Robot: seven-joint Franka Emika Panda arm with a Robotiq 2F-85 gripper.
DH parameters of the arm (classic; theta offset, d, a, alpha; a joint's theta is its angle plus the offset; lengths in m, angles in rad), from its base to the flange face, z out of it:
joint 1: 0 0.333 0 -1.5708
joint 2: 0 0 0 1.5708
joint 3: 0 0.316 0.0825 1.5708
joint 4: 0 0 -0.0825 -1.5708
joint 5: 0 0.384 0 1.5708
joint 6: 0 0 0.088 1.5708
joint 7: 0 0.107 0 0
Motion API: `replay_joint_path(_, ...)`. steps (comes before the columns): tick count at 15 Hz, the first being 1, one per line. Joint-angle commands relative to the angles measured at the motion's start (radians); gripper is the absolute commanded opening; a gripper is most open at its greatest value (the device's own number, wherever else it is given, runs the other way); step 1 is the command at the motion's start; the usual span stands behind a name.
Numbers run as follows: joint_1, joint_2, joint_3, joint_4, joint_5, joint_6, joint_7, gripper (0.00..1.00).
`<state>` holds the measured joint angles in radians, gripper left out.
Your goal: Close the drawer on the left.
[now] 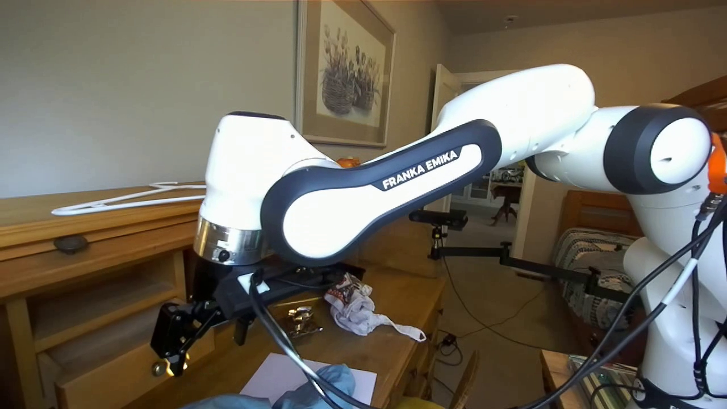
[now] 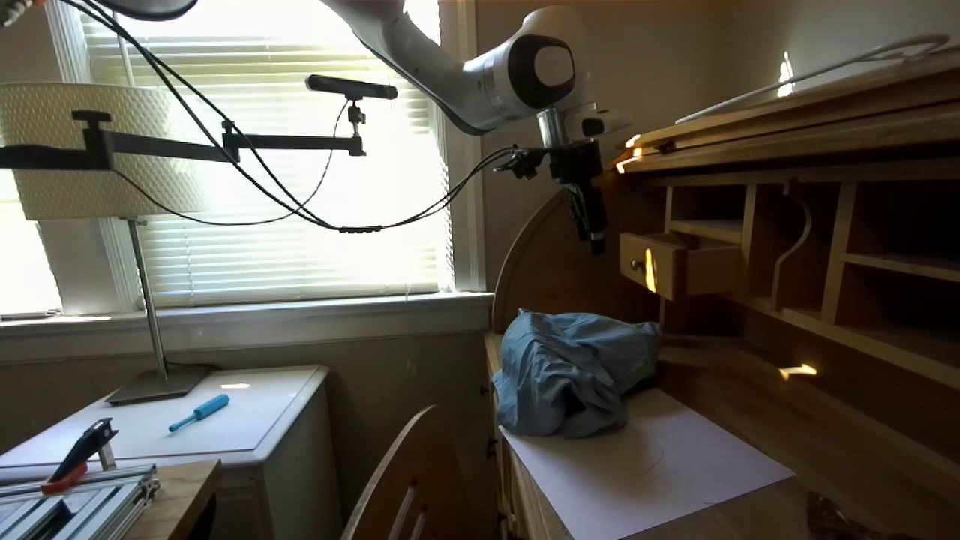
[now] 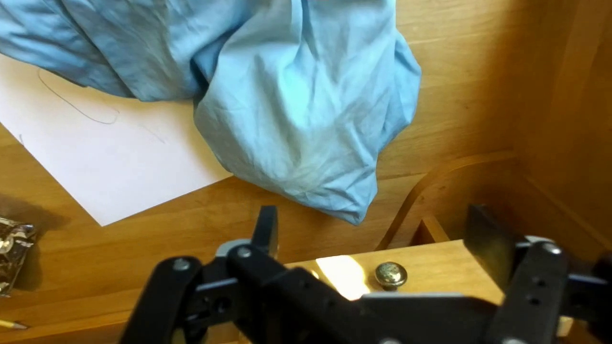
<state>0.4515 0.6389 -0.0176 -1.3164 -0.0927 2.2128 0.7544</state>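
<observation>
I read FRANKA EMIKA in white capitals along the robot arm (image 1: 426, 171); whether the faint strokes (image 3: 98, 123) on the white paper (image 3: 124, 167) are writing, I can't tell.

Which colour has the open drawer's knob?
The knob is brassy gold, clearest in the wrist view.

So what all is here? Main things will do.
Desk: one, brown, beside wall
Open drawer: one, light brown, sticking out of desk
Paper: one, white, on desk
Cloth over paper: one, blue, desk
Cloth with strap: one, whitish, desk
Hanger: one, white, atop desk
Lamp: one, pale shade, on white cabinet
Tool: one, blue, on cabinet
Framed picture: one, beige, on wall
Arm: one, white and black, over desk
End effector: one, black, open, near drawer
</observation>
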Motion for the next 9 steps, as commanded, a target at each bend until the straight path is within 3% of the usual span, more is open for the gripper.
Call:
replay_joint_path(1, 0.006, 0.045, -0.008, 0.030, -0.062, 0.089, 0.030, 1.00)
replay_joint_path(6, 0.026, 0.094, -0.046, 0.043, -0.119, 0.204, 0.048, 1.00)
replay_joint_path(9, 0.033, 0.124, -0.061, 0.055, -0.163, 0.265, -0.003, 1.00)
